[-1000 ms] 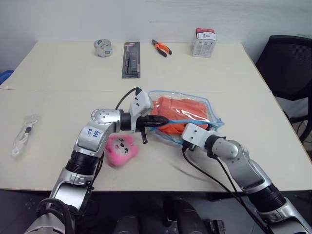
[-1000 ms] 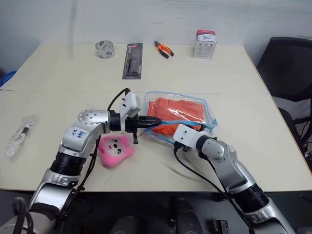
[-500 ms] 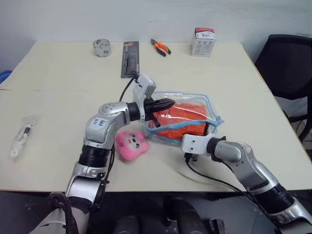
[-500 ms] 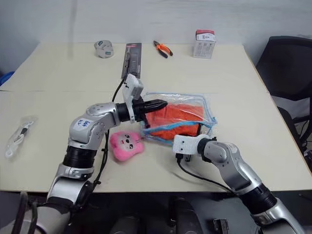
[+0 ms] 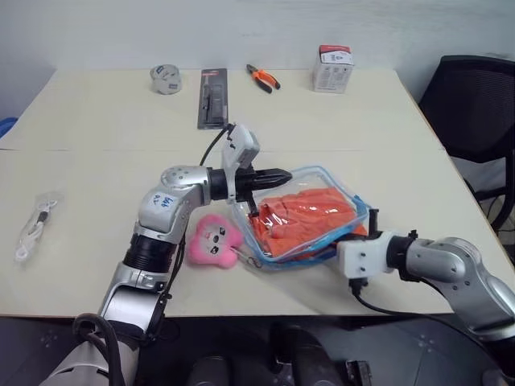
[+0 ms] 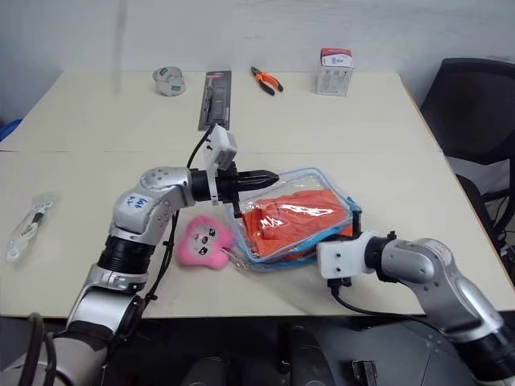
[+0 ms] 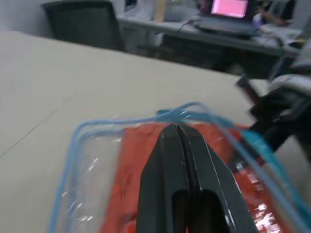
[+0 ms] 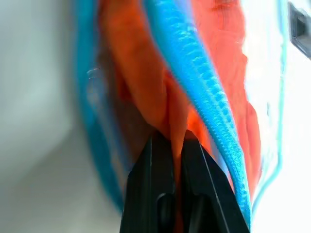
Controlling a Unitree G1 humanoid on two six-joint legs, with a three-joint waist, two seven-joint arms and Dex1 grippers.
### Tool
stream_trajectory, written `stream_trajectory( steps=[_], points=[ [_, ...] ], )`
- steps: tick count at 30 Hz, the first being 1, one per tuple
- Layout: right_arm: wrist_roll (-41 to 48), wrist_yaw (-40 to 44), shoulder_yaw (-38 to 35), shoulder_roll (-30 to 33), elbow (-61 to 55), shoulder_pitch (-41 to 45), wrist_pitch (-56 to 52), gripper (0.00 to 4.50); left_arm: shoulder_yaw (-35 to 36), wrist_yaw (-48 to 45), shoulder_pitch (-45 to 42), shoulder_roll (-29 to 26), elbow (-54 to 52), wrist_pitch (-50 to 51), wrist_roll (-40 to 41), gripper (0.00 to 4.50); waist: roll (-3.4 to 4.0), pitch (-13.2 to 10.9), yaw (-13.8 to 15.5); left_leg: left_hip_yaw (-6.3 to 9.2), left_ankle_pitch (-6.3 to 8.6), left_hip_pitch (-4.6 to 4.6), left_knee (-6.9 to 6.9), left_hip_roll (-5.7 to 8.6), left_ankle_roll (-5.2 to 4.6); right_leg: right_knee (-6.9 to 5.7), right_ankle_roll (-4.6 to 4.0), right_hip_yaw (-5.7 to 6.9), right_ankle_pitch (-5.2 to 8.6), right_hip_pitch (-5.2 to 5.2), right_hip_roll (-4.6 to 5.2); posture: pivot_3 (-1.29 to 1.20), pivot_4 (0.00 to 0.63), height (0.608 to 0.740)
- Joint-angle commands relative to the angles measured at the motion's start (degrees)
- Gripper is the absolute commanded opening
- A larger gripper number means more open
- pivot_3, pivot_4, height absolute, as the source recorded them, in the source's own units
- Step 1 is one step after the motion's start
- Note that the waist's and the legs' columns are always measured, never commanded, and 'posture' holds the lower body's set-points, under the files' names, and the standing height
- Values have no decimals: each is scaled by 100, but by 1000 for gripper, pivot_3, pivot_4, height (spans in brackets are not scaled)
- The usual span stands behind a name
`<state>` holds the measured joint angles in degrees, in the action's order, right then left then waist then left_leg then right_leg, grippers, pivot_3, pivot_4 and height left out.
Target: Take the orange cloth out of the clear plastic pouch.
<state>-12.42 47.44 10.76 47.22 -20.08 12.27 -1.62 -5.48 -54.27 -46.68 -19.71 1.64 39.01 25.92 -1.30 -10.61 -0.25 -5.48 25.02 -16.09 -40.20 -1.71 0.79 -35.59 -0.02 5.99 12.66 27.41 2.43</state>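
The clear plastic pouch (image 5: 322, 172), edged in light blue zipper trim, lies on the table. The wrinkled orange cloth (image 5: 302, 219) lies inside it. My left gripper (image 5: 280, 174) points level and is shut on nothing, above the pouch; in the left wrist view its closed fingers (image 7: 165, 160) are empty, with the blue trim (image 7: 171, 113) beyond them. My right gripper (image 8: 169, 137) is shut on a fold of the orange cloth (image 8: 146, 97) at the pouch's mouth, between the zipper strips. The pink plush charm (image 5: 213, 241) rests beside the pouch's near left corner.
Along the table's far edge stand a tape roll (image 5: 163, 78), a black tool pack (image 5: 212, 98), orange-handled pliers (image 5: 265, 78) and a white box (image 5: 333, 68). A small bagged item (image 5: 34, 225) lies at the left. A black chair (image 5: 475, 112) stands past the table's right side.
My right gripper closed on the cloth and drew back toward the front right. My left gripper rose. The pouch shifted nearer and turned.
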Motion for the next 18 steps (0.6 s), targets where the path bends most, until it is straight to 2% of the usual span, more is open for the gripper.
stream_trajectory(
  steps=[1, 7, 10, 13, 18],
  points=[
    [-222, -134, 197, -248, 132, 180, -117, 0, -115, -345, 157, -311, -807, 251, 292, 391, 4, -1, 4, 2, -1, -1, 0, -2, 1, -3, -2, -1, 1, 3, 2, 0, 150, 740],
    [-453, -209, 336, -472, 334, 330, -131, 0, -885, -909, 733, -1256, -1481, 154, -76, 2012, 4, -2, 14, 6, -1, -2, 0, -3, 2, -1, -4, -3, 3, 5, 3, 0, 150, 740],
    [-505, -194, 343, -436, 408, 295, -53, 0, -1106, -1113, 892, -1546, -1639, -31, -209, 2941, 5, -2, 19, 7, -1, -2, 0, -2, 2, 0, -6, -3, 4, 5, 2, 0, 150, 740],
    [-539, -183, 346, -433, 467, 292, -17, 0, -1311, -1025, 949, -1616, -1646, -207, -469, 2941, 4, -2, 32, 9, 0, -5, 0, 0, 0, 3, -6, -3, 4, 3, 4, 0, 150, 740],
    [-548, -137, 335, -426, 404, 208, -57, 0, -1563, -577, 1014, -1362, -1608, -475, -929, 2941, 4, -1, 31, 9, 0, -4, 1, 2, -1, 4, -6, -4, 4, 2, 1, 0, 150, 740]
  ],
)
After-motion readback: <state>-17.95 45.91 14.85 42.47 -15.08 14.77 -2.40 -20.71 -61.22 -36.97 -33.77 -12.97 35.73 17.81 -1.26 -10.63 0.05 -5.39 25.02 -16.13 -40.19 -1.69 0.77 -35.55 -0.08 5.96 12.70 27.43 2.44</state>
